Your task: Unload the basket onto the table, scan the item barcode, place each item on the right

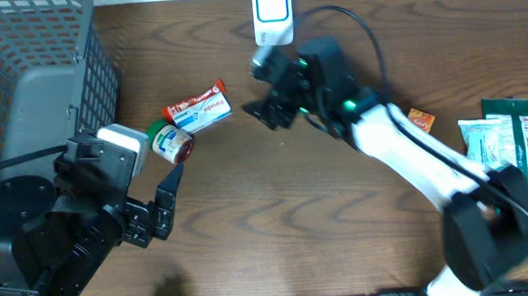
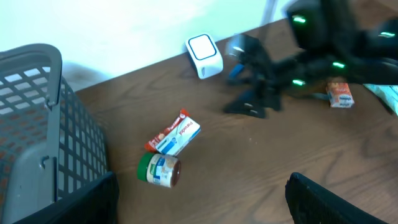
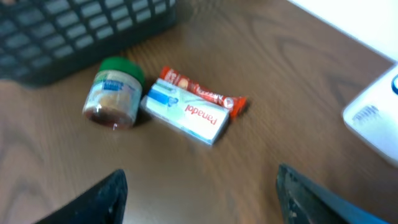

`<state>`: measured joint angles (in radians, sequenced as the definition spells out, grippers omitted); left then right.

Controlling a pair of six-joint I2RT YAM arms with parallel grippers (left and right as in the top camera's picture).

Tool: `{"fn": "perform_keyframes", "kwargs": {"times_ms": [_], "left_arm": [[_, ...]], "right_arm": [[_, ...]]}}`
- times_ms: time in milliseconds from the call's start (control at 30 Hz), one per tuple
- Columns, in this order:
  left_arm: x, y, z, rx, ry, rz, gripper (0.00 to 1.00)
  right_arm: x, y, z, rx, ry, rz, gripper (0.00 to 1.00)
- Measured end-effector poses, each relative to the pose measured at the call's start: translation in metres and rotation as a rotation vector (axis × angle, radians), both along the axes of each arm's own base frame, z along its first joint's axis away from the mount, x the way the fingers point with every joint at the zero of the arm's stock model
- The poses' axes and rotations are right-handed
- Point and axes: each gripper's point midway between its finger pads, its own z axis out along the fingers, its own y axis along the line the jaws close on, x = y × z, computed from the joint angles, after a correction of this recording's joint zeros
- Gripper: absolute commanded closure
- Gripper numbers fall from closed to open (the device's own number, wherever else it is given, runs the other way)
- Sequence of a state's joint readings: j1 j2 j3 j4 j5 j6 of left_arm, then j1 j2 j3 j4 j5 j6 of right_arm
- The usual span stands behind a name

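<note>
A white barcode scanner (image 1: pixel 272 13) stands at the table's far edge. Three items lie left of centre: a white and blue Panadol box (image 1: pixel 205 113), a red wrapped bar (image 1: pixel 195 100) behind it, and a green-lidded jar (image 1: pixel 171 142) on its side. My right gripper (image 1: pixel 265 109) hovers open just right of the box, holding nothing. In the right wrist view the box (image 3: pixel 186 113) and jar (image 3: pixel 114 94) lie ahead of the open gripper (image 3: pixel 202 199). My left gripper (image 1: pixel 168 199) is open and empty, high above the table.
A grey plastic basket (image 1: pixel 28 82) fills the far left. A small orange packet (image 1: pixel 422 120) lies right of centre. Green and white pouches (image 1: pixel 523 154) lie at the right edge. The right arm's cable loops past the scanner.
</note>
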<state>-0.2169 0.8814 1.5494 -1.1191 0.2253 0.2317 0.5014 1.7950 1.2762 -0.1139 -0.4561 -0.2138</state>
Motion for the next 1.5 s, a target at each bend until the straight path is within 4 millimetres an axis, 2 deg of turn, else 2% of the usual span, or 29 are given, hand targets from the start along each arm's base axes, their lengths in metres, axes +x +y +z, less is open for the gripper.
{"fn": "perform_keyframes", "kwargs": {"times_ms": [133,233,300,433,500,600,700,900,1133,1200,1367,1500], "left_arm": [[0.000,0.000,0.000,0.000,0.000,0.000,0.14],[0.000,0.000,0.000,0.000,0.000,0.000,0.14],[0.000,0.000,0.000,0.000,0.000,0.000,0.14],[0.000,0.000,0.000,0.000,0.000,0.000,0.14],[0.000,0.000,0.000,0.000,0.000,0.000,0.14],[0.000,0.000,0.000,0.000,0.000,0.000,0.14],[0.000,0.000,0.000,0.000,0.000,0.000,0.14],[0.000,0.000,0.000,0.000,0.000,0.000,0.14],[0.000,0.000,0.000,0.000,0.000,0.000,0.14],[0.000,0.000,0.000,0.000,0.000,0.000,0.14],[0.000,0.000,0.000,0.000,0.000,0.000,0.14],[0.000,0.000,0.000,0.000,0.000,0.000,0.14]], "right_arm": [[0.023,0.046,0.004,0.026,-0.027,0.066,0.23],[0.031,0.080,-0.001,0.032,-0.030,0.114,0.21],[0.032,0.104,-0.013,0.023,-0.010,0.149,0.21],[0.032,0.140,-0.039,0.008,0.051,0.214,0.21],[0.028,0.154,-0.054,0.005,0.100,0.251,0.22],[0.024,0.167,-0.064,0.010,0.141,0.289,0.21],[0.014,0.174,-0.068,0.025,0.189,0.324,0.20],[-0.007,0.173,-0.074,0.010,0.289,0.356,0.18],[-0.018,0.171,-0.085,-0.016,0.344,0.364,0.18],[-0.023,0.175,-0.093,-0.024,0.357,0.373,0.19],[-0.036,0.182,-0.129,-0.055,0.406,0.390,0.21],[-0.036,0.185,-0.130,-0.044,0.408,0.397,0.27]]}}
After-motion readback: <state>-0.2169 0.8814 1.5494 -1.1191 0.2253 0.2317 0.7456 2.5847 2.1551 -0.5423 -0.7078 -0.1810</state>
